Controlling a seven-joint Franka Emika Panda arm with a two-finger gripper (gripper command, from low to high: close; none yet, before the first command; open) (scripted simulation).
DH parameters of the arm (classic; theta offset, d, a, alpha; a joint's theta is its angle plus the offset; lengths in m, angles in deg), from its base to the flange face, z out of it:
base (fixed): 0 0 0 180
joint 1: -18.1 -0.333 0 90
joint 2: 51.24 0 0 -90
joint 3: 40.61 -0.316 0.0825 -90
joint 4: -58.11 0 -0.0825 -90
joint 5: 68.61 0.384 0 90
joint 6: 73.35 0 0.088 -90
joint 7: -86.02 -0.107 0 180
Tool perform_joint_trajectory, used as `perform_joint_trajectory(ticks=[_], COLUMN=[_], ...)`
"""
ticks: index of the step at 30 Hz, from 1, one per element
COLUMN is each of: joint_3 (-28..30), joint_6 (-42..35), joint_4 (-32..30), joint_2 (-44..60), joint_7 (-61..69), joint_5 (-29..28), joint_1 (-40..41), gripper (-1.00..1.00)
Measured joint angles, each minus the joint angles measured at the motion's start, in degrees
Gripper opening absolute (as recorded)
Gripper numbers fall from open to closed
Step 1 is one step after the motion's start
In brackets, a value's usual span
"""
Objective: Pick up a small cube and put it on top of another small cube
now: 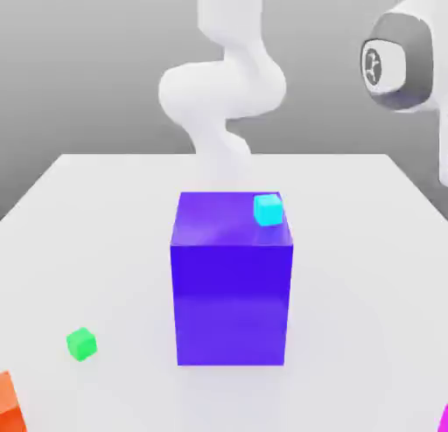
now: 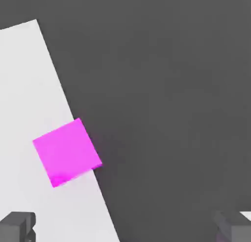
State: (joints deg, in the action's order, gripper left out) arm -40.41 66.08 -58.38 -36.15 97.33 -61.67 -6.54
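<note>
Nothing of the stacking is yet done, as far as the two views show; the whole pick, carry and placement remain. Exterior view, from its left to its right: an orange cube (image 1: 9, 406) is cut by the lower left corner; the tiny green cube (image 1: 81, 344), the intended base, lies alone on the white worktop (image 1: 105, 212) with nothing on top of it; a large blue-violet block (image 1: 232, 282) stands near the centre, bearing a tiny cyan cube (image 1: 268, 209) at the far right corner of its top face; behind the block rises the white arm (image 1: 223, 89), its wrist section (image 1: 398, 63) high at the upper right; a sliver of the magenta cube (image 1: 444, 419) shows at the lower right corner, well apart from the green cube, with the block between them. Hand view: the magenta cube (image 2: 67, 153) rests flat on the worktop (image 2: 24, 89), right at its edge, one whole side reaching past that edge over the dark floor (image 2: 171, 89) beyond; the gripper (image 2: 128, 229) stands open, its two dark fingertips (image 2: 17, 225) wide apart and clear of the cube, holding nothing. Judgement: the work is at the approach stage; the gripper must be centred over the magenta cube, lowered and closed on it, then the cube carried across to the green cube and set down; the base is the smaller of the two, so placement will tolerate little offset.
</note>
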Motion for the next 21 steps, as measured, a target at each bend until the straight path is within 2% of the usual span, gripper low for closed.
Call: perform_joint_trajectory(ticks=[6,10,11,17,21], joint_3=[-1.67,-1.63,-1.6,-1.58,-1.71], joint_6=[2.04,7.11,8.22,8.61,3.88], joint_4=[2.93,4.64,4.91,5.05,3.96], joint_2=[11.39,19.54,20.95,21.64,15.82], joint_7=[6.44,7.47,7.5,7.6,7.8], joint_5=[-6.49,-8.4,-8.48,-8.39,-8.18], joint_1=[-3.23,-4.22,-4.26,-4.29,-4.24], gripper=[0.0,0.0,-1.0,-1.0,-1.0])
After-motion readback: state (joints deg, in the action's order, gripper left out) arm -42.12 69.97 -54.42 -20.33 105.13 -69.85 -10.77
